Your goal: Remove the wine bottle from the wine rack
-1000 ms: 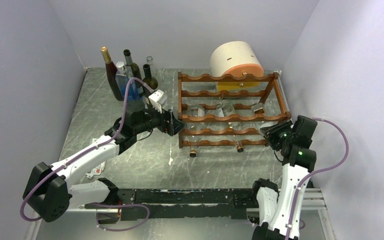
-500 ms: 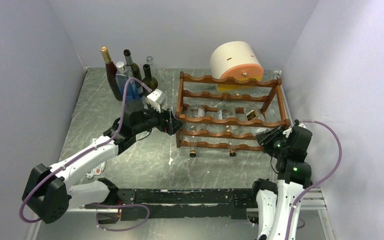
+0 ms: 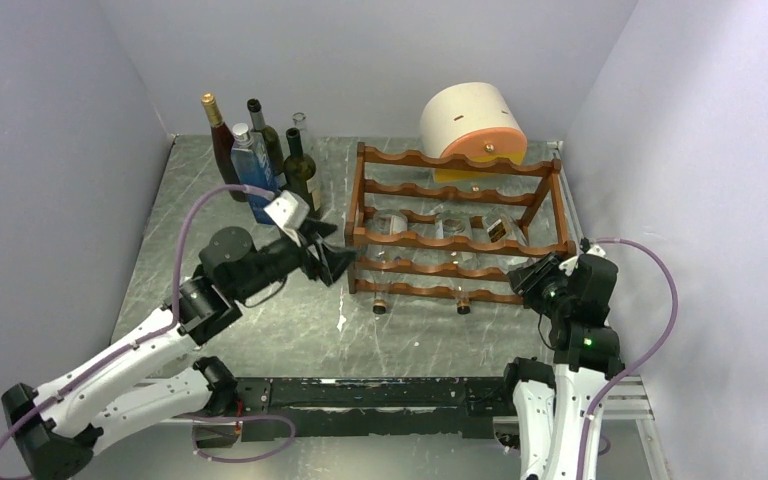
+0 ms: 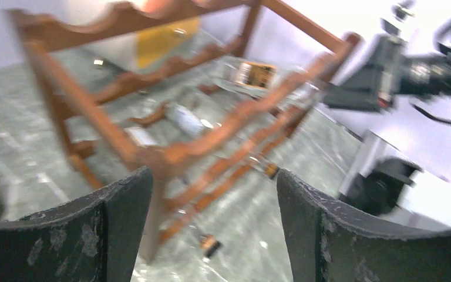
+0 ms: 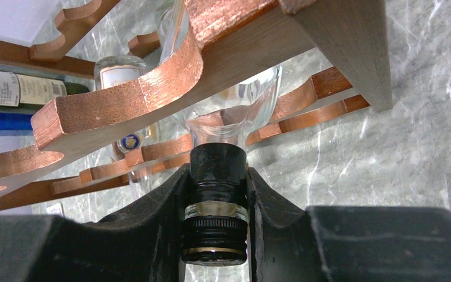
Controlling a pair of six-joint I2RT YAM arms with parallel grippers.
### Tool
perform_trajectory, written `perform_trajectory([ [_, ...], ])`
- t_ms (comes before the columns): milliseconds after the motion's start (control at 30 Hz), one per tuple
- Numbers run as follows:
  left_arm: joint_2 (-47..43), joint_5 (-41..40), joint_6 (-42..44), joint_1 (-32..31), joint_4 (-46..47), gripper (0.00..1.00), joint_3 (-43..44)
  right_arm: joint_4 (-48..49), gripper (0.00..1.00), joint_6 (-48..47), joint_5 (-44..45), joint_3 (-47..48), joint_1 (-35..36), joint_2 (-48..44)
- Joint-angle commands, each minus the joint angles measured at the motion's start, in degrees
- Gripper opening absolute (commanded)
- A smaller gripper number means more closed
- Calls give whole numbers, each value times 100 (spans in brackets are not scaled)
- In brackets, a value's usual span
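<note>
Right claw [image 5: 217, 176] clamped shut on the bottle [image 5: 235, 111] by its black-capped neck, at four o'clock on the wooden rack [image 3: 430, 238]; left claw [image 3: 332, 262] gaped empty at the rack's eight o'clock end.

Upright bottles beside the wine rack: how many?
5, all grouped left of the wine rack: gold-topped bottle, dark bottle, blue bottle, green bottle, clear bottle behind it; more may hide.

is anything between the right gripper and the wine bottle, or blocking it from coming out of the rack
Nothing stands between them: the right gripper is shut on the wine bottle at its black cap. A scalloped rail of the wine rack arches over the glass shoulder, so lifting straight up looks blocked. The way out along the neck looks open.
</note>
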Motion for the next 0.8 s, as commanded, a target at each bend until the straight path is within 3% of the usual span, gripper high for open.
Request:
perform_trajectory([
  [0, -56, -948, 50, -1211, 155, 80, -67, -242, 0, -145, -422, 48, 207, -86],
  [100, 286, -1597, 355, -2136, 523, 80, 63, -257, 0, -128, -379, 58, 258, -102],
  [233, 1529, -2201, 958, -3004, 471, 77, 870, -305, 0, -57, -279, 5, 281, -129],
  [333, 2532, -2195, 1124, -3114, 346, 72, 1542, -377, 0, -58, -244, 57, 309, -161],
  [500, 3640, -1868, 1193, -3123, 1150, 57, 2031, -660, 0, 9, -93, 225, 329, -287],
  [767, 4933, -2125, 1252, -3094, 1310, 49, 3088, -1175, 0, 100, -64, 308, 328, -895],
])
